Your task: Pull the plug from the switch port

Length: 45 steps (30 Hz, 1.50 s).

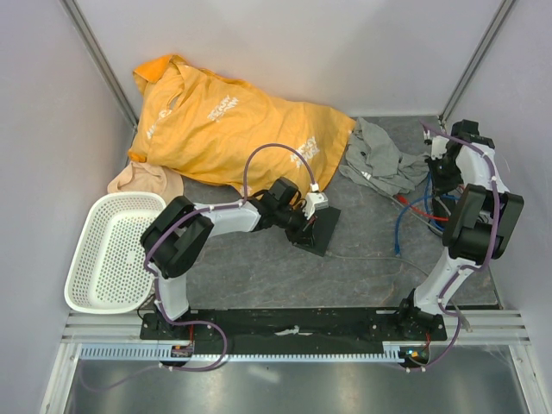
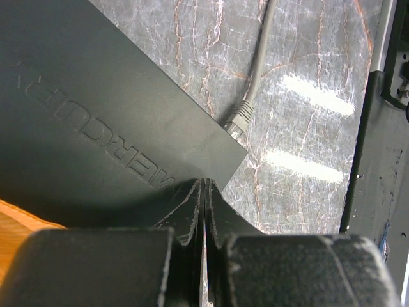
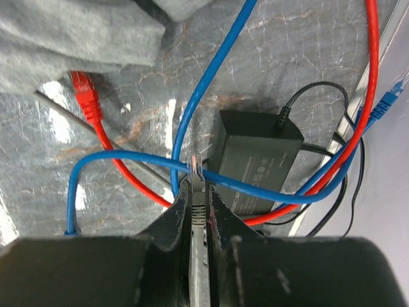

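Note:
The switch is a flat matte-black box [image 1: 325, 231] [image 2: 96, 121] lying mid-table. In the left wrist view a grey plug [image 2: 239, 120] sits in the switch port on the box's edge, and its grey cable [image 2: 259, 57] runs away over the marbled table. My left gripper [image 1: 312, 219] [image 2: 204, 183] is shut with nothing in it, its tips resting on the box's top near the corner. My right gripper [image 3: 199, 182] is shut on a grey cable plug with a clear tip [image 3: 199, 167], held above a tangle of cables at the far right.
Blue cables [image 3: 211, 70], a red cable [image 3: 96, 128] and a small black power brick [image 3: 255, 160] lie under the right gripper, beside a grey cloth [image 1: 379, 159] [image 3: 70, 32]. A yellow shirt [image 1: 233, 121] lies at the back and a white basket [image 1: 112, 250] at the left.

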Available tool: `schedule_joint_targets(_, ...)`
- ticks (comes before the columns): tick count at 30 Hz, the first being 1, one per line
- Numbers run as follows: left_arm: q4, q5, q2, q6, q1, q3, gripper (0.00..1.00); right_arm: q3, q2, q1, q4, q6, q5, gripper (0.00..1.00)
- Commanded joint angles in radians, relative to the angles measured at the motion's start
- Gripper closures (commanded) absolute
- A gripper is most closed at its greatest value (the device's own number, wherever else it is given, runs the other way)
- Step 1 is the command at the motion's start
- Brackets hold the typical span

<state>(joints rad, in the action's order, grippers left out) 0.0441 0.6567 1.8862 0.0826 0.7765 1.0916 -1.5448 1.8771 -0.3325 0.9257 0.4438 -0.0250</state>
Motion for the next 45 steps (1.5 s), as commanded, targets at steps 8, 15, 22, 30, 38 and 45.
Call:
schedule_joint_targets(8,0.007,-0.020,-0.024,0.055,0.020,-0.021,0.99,0.002,-0.003,-0.011,-0.041,-0.047,0.036,0.49)
schedule_joint_targets(15,0.007,-0.023,-0.021,0.060,0.026,-0.022,0.98,-0.001,-0.015,-0.011,-0.036,-0.065,0.002,0.42)
schedule_joint_targets(22,0.007,-0.023,-0.018,0.063,0.030,-0.022,0.98,-0.017,-0.016,-0.011,-0.039,-0.070,0.007,0.39)
schedule_joint_targets(30,0.007,-0.026,-0.010,0.062,0.035,-0.021,0.98,-0.179,0.071,-0.011,-0.053,-0.014,0.019,0.37)
schedule_joint_targets(38,0.022,-0.028,-0.006,0.062,0.043,0.001,0.98,-0.457,0.072,0.016,-0.057,-0.068,-0.211,0.14)
schedule_joint_targets(45,0.049,-0.039,-0.013,0.075,0.046,0.017,0.98,-0.160,-0.165,0.082,-0.196,-0.109,-0.663,0.02)
